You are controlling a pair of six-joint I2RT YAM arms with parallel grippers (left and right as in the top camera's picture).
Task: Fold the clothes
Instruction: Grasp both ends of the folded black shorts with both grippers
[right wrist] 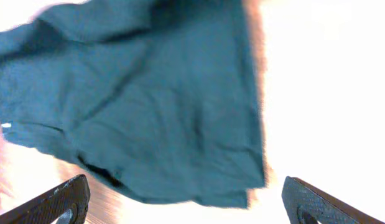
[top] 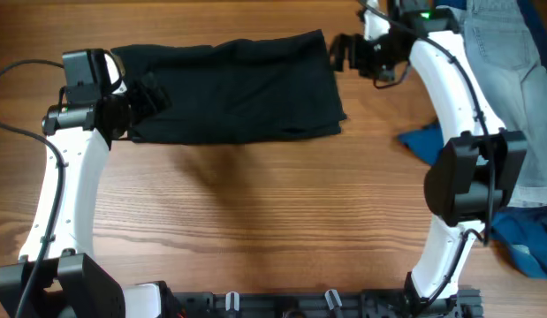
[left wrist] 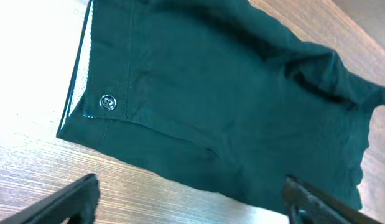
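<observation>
Black shorts [top: 238, 88]: where do they lie, and what grips them? (Operator)

Nothing grips them; they lie flat as a wide band on the far half of the wooden table [top: 255, 221], between the two grippers; the waist end, with its button [left wrist: 107, 101] and pale lining [left wrist: 80, 68], faces the left gripper [top: 149, 95]; its fingers [left wrist: 74, 199] stand spread wide and empty; the right gripper [top: 339, 51] sits just off the far right corner, likewise spread and empty. (Technician)

What can fail from here? (Operator)

Three faults are likely; one: a pinch that takes only the upper layer; the cloth looks doubled, so the layers would peel apart on lifting; two: unequal lift at the two ends; smooth wood lets the fabric slide, and the fold lands skewed; three: the right arm [top: 472, 172] stands over the blue cloth [top: 423, 141] and near the jeans [top: 512, 53]; a wide sweep could drag either onto the shorts. (Technician)

Remedy? (Operator)

Seat each lower finger under the full edge before closing; raise both ends together; keep the right elbow tucked in. (Technician)
</observation>
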